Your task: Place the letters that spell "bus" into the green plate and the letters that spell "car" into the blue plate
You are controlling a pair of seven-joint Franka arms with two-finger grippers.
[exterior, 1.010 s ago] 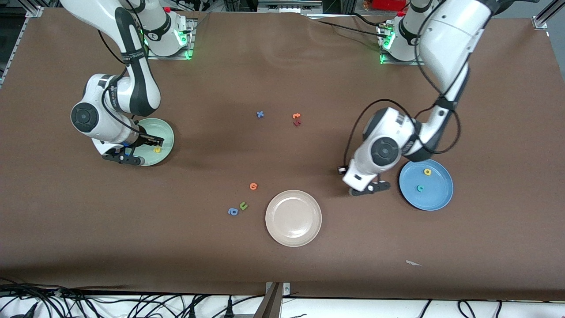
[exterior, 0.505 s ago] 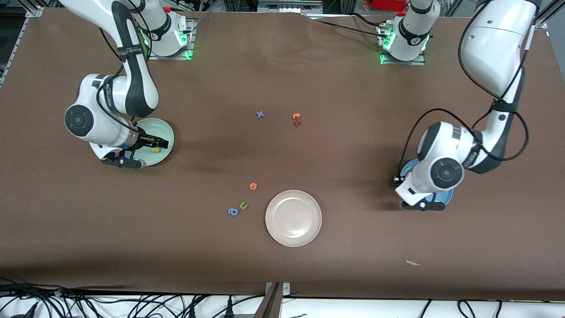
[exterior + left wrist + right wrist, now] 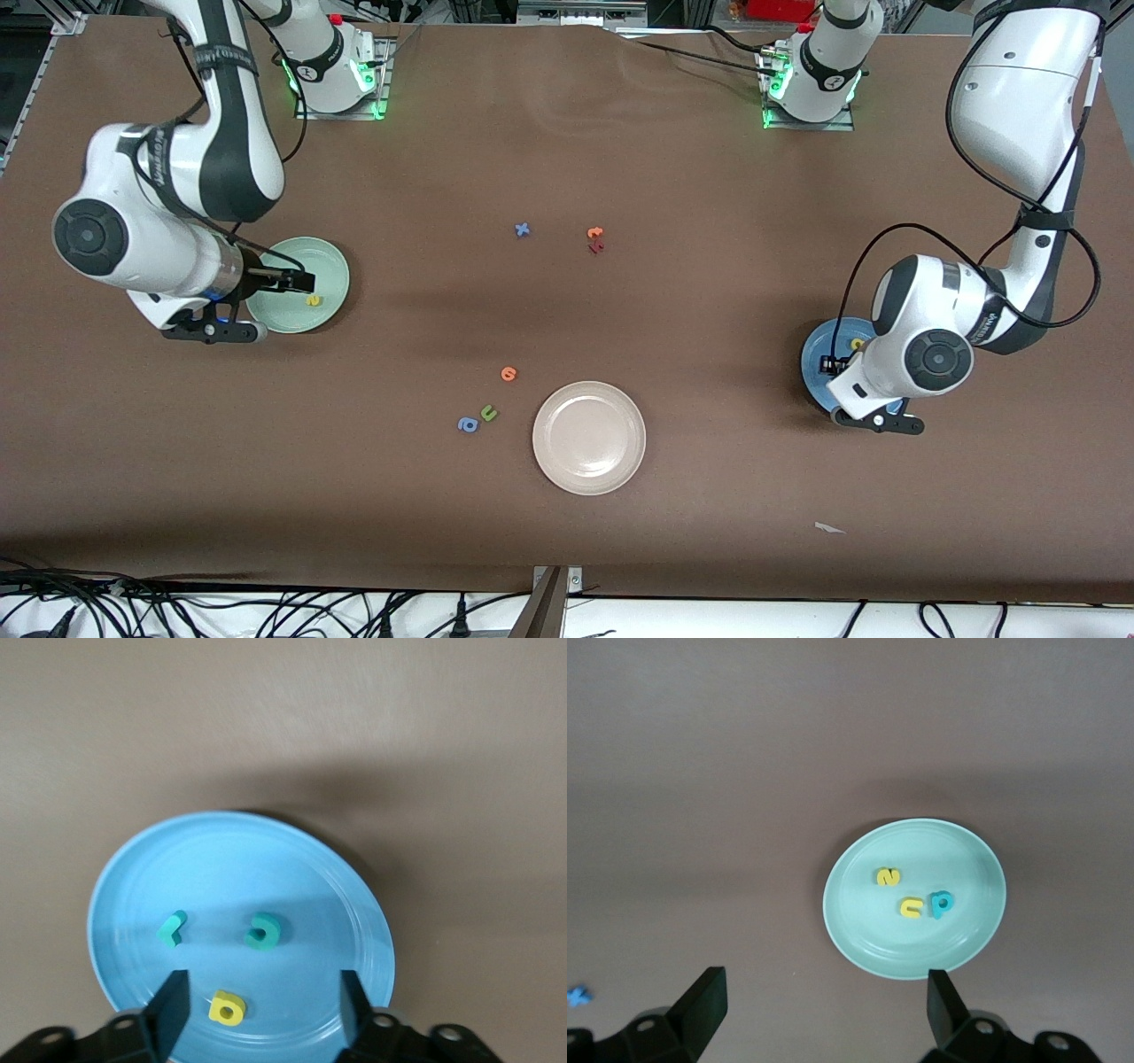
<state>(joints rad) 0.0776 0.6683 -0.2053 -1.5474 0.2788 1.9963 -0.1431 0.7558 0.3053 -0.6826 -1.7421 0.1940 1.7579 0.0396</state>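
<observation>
The blue plate point(image 3: 221, 868) holds a teal "r" point(image 3: 173, 927), a teal "c" point(image 3: 263, 931) and a yellow "a" point(image 3: 227, 1008). Above it my left gripper point(image 3: 263, 1010) hangs open, nothing held. In the front view the left hand point(image 3: 834, 363) covers much of the blue plate point(image 3: 813, 350). The green plate point(image 3: 966, 868) holds a yellow "s" point(image 3: 888, 876), a yellow "u" point(image 3: 911, 907) and a teal "b" point(image 3: 941, 903). My right gripper point(image 3: 824, 1005) is open and empty, raised over the table at the edge of the green plate point(image 3: 297, 257).
A cream-white plate point(image 3: 589, 437) sits nearer the front camera at mid-table. Loose letters lie around: an orange one point(image 3: 508, 374), a green "u" point(image 3: 488, 413), a blue "a" point(image 3: 468, 424), a blue "x" point(image 3: 523, 229), an orange and a dark red one point(image 3: 595, 234). A white scrap point(image 3: 829, 528) lies near the front edge.
The left gripper swung from the table beside the blue plate to over it and opened. The right arm rose and drew back from the green plate toward its end of the table.
</observation>
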